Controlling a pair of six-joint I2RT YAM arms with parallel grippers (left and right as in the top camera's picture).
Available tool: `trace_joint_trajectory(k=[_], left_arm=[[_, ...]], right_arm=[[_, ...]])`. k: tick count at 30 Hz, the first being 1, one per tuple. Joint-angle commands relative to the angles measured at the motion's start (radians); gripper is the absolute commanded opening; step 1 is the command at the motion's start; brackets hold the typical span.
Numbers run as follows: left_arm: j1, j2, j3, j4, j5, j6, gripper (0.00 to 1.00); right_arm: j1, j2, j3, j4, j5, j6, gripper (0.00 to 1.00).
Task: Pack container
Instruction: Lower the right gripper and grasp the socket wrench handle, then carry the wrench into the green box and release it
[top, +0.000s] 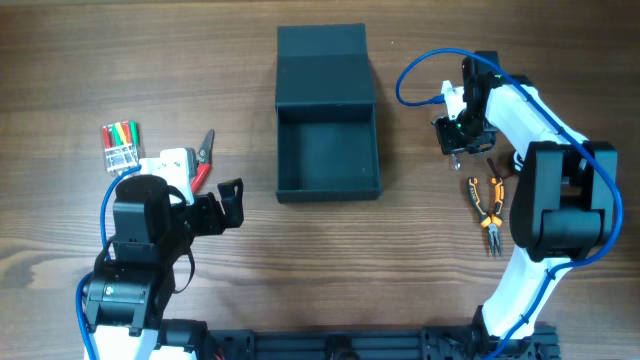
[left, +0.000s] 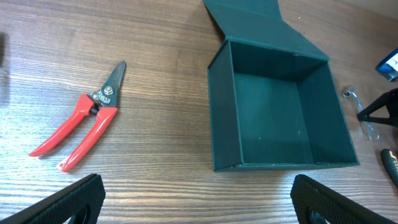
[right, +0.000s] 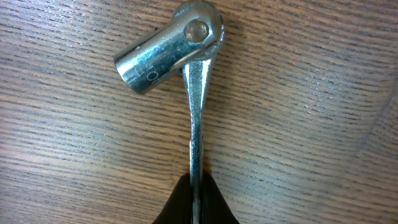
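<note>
packing has barely begun, as far as i can judge: the container (top: 328, 194) sits in the middle of the bench (top: 60, 60), between the two arms, its flap lid (top: 322, 55) folded back away from the robot and its inside bare in both the overhead and left wrist views. the one step in hand is on the right, where the right jaws are pinched narrow on the thin shaft of a steel socket wrench (right: 194, 118), out to the right of the container and apart from it. the left jaws stand wide and hold nothing, near the container's front left corner, with the red shears (left: 101, 99) lying on the bench just beyond them. left to go, by my reading, are the wrench, the shears, the orange pliers (top: 488, 205) by the right arm (top: 560, 190) and a pack of coloured markers (top: 120, 145) on the far left, then likely the lid. some things do not read well. the close right wrist view does not show whether the wrench is off the wood or resting on it, and the jaws hide its lower shaft. a white thing (top: 175, 160) beside the shears is partly covered by the left arm (top: 140, 240), and i cannot say whether it is an item or part of the arm. the left wrist view shows only the tips of its own jaws at the lower edge.
</note>
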Motion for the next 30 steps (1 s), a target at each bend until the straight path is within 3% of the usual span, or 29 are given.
trace_joint_trajectory(k=[1,8,13,21,25,30], left_arm=[[0.005,-0.004,0.023,0.003,-0.006,-0.016,1.0],[0.005,-0.003,0.023,0.003,-0.006,-0.011,1.0],[0.005,-0.003,0.023,0.003,-0.006,-0.008,1.0],[0.005,-0.003,0.023,0.003,-0.006,-0.008,1.0],[0.005,-0.003,0.023,0.002,-0.006,-0.008,1.0],[0.005,-0.003,0.023,0.003,-0.006,-0.008,1.0]], right_arm=[[0.002,0.028,0.035,-0.029,-0.021,0.051,0.04],[0.002,-0.036,0.192,-0.177,-0.04,0.076,0.04],[0.041,-0.188,0.347,-0.288,-0.103,0.064,0.04],[0.315,-0.373,0.381,-0.35,-0.103,-0.235,0.04],[0.493,-0.368,0.381,-0.355,-0.097,-0.415,0.04],[0.586,-0.315,0.37,-0.341,-0.08,-0.546,0.04]])
